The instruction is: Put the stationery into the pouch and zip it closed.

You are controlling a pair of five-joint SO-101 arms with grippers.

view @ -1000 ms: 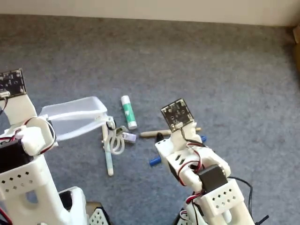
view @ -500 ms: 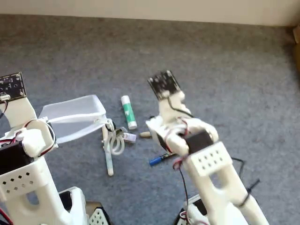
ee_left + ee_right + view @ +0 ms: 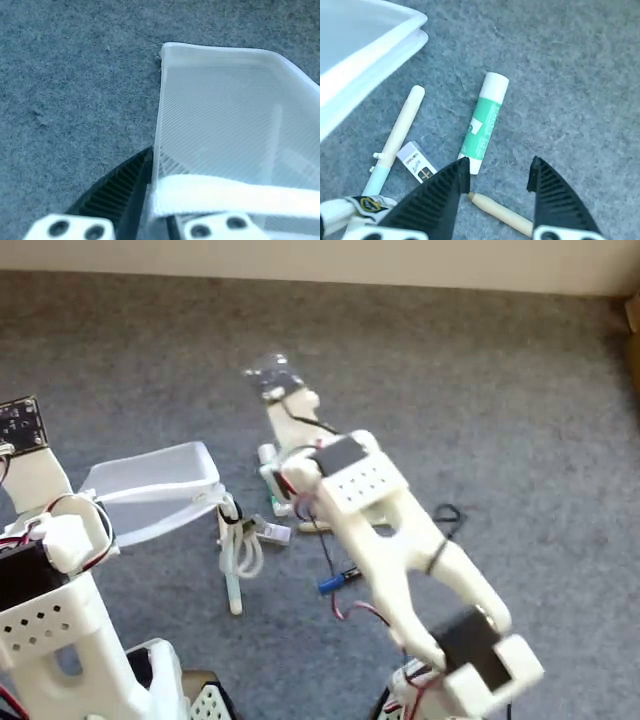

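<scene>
Clamping the near rim of the pouch (image 3: 220,125), the left tool (image 3: 160,200) has its black finger on the outside of the mesh wall and its other finger on the inside, with the white zip band pinched between them. The pouch is translucent white mesh and its mouth gapes, the two zip bands spread apart on the side facing the right tool. Through the wall in front of the left tool I can make out the grey desk (image 3: 500,390) underneath.

All the stationery I can pick out lies on the desk outside the pouch, between the two tools. The right tool (image 3: 499,167) hangs over it with its fingers spread apart, gripping nothing. A glue stick (image 3: 482,125), white with a green label, lies just ahead of one fingertip, with its near end tucked under that tip. A wooden pencil (image 3: 502,212) crosses beneath the gap between the fingers. To the pouch side of the right tool lie a small white eraser (image 3: 415,162) and a white pen (image 3: 395,135) with a pale blue end; the pen's far end points toward the pouch mouth but stays apart from it. A white looped cord (image 3: 245,550) sits against that pen. Back toward the right arm's base lies a blue pen (image 3: 335,582), partly covered by the arm.
</scene>
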